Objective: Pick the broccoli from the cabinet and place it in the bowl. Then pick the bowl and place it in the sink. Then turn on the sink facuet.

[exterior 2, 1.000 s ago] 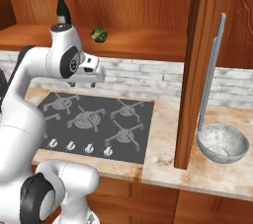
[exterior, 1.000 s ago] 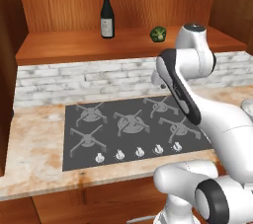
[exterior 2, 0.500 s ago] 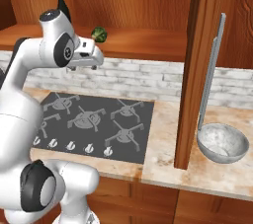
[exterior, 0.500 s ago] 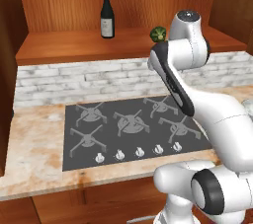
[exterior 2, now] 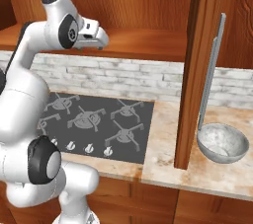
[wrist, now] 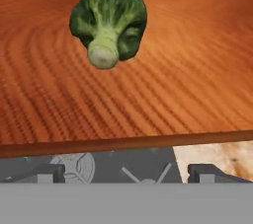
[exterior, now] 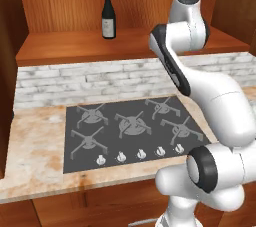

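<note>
Reddish-brown grained wood forms one cabinet (exterior: pixel 65 46), a wall unit with a wide shelf board and a panelled back, mounted above a whitish brick backsplash (exterior: pixel 75 78). Below it runs one orange-beige marbled counter (exterior: pixel 30 146). Set into the counter is one dark grey cooktop (exterior: pixel 130 131) carrying five burner grates and a front row of five small knobs.

One white arm (exterior: pixel 200 86) rises from the base and reaches up to shelf height. In the right base view its gripper (exterior 2: pixel 99 38) sits level with the front of the shelf board, pointed toward the cabinet interior. In the hand view the two dark fingertips (wrist: pixel 47 172) stand far apart at the bottom of the frame, jaws released and grasping nothing.

One ladle with a whitish-grey mottled bowl (exterior 2: pixel 222 141) rests on the counter to the right of a vertical wooden post (exterior 2: pixel 190 65), well apart from the cooktop. Its slim grey handle (exterior 2: pixel 211 65) stands up from the bowl.

One dark wine bottle (exterior: pixel 108 16) stands upright on the shelf, left of the arm.

One broccoli (wrist: pixel 108 20) lies on the shelf board ahead of the fingertips, pale stem end facing the camera, well back from the front edge of the shelf and apart from the gripper.
</note>
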